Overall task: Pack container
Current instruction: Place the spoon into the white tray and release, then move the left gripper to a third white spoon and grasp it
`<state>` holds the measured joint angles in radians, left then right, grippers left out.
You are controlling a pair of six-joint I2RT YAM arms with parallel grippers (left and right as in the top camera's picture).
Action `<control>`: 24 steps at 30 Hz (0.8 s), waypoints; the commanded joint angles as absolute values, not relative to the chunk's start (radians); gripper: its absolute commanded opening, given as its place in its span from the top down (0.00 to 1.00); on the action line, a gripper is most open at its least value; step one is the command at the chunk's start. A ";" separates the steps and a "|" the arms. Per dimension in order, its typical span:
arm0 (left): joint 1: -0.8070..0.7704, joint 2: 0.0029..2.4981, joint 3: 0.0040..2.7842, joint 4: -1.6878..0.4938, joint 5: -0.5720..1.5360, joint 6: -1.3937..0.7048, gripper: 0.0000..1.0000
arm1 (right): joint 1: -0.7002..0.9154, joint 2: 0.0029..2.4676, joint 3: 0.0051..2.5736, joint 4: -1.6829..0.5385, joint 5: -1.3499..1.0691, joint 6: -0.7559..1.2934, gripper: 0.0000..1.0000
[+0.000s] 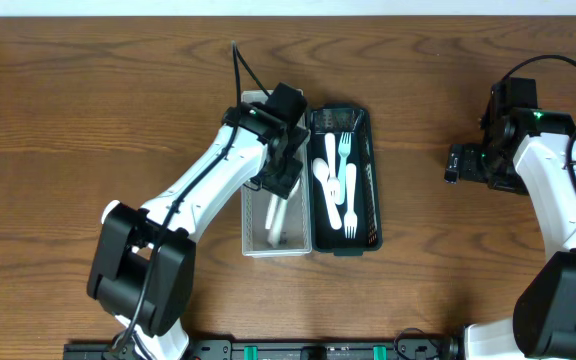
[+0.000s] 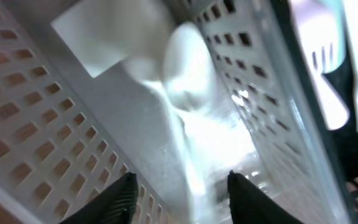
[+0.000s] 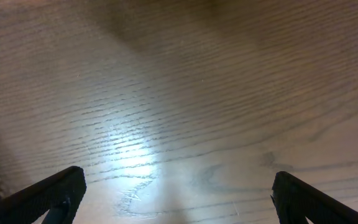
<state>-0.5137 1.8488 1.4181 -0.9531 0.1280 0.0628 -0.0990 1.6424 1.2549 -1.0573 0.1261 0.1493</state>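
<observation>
A white perforated basket [image 1: 249, 236] and a dark basket [image 1: 372, 205] stand side by side at the table's middle. The dark basket holds several white forks [image 1: 346, 150] and spoons [image 1: 321, 172]. My left gripper [image 1: 281, 180] is down inside the white basket, above a white utensil [image 1: 277, 218]. In the left wrist view a blurred white spoon [image 2: 185, 81] lies on the basket floor, and its handle runs between the spread fingers [image 2: 182, 186] without being gripped. My right gripper [image 1: 458, 162] is open and empty over bare wood [image 3: 179, 193].
The white basket's perforated wall [image 2: 30, 124] is close on the left of my left fingers. The dark basket with forks [image 2: 328, 59] lies just past the right wall. Wood table surrounds both baskets.
</observation>
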 commanded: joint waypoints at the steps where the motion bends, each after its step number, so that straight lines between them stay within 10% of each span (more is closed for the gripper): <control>1: -0.503 1.816 1.423 -0.972 0.117 0.116 0.45 | -0.106 1.637 1.253 -1.058 0.123 0.152 0.01; 13: -0.097 1.507 1.419 -1.174 -0.119 0.123 0.38 | -0.106 1.637 1.253 -1.060 0.122 0.153 0.01; 24: 0.373 1.420 1.106 -0.921 -0.001 0.100 0.31 | -0.106 1.637 1.253 -1.062 0.122 0.154 0.01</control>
